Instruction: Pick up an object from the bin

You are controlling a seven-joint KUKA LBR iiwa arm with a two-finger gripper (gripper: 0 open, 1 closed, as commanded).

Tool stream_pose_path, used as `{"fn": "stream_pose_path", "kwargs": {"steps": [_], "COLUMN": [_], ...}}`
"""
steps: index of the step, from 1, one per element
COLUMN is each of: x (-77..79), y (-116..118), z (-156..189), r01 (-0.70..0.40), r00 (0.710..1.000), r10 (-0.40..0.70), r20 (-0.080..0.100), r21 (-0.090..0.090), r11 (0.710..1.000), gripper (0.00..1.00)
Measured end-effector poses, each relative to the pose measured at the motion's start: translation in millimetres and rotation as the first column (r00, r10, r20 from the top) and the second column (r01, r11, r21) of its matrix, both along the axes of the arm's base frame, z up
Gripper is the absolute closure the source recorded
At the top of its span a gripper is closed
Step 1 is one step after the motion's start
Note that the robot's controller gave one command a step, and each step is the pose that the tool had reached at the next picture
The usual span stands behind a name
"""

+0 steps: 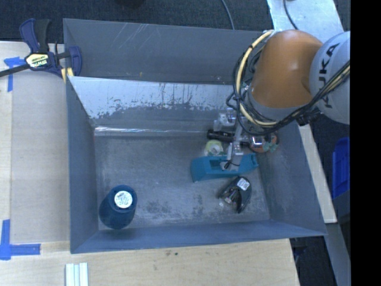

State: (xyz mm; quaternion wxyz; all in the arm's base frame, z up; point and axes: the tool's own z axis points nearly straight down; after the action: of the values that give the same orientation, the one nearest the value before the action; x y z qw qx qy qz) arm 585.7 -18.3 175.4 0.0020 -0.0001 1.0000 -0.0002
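My gripper point(232, 155) reaches down from under the orange cover at the right side of the bin. Its tip is over the right part of a flat blue plastic piece point(207, 169) lying on the bin floor, and seems to touch it. A small yellowish thing point(214, 149) lies just left of the gripper, at the blue piece's upper edge. A black clip-like thing with a white label point(236, 193) lies just below the blue piece, apart from the gripper.
A dark blue cylinder with a round white cap point(119, 207) stands in the bin's front left corner. The arm and its cables cover the bin's right back corner.
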Motion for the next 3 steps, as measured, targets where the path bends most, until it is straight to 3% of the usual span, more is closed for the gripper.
{"fn": "stream_pose_path", "kwargs": {"steps": [1,2,3], "x": [0.0,-7.8,-7.2], "y": [0.0,-13.6,-11.3], "z": [-0.1,-79.3,-98.8], "r01": [0.0,-0.157,-0.098], "r00": [1.0,0.988,0.995], "r10": [0.0,0.157,0.098], "r20": [0.0,0.004,0.003], "r21": [0.0,-0.002,-0.001], "r11": [1.0,0.988,0.995], "gripper": [0.0,0.0,1.0]}}
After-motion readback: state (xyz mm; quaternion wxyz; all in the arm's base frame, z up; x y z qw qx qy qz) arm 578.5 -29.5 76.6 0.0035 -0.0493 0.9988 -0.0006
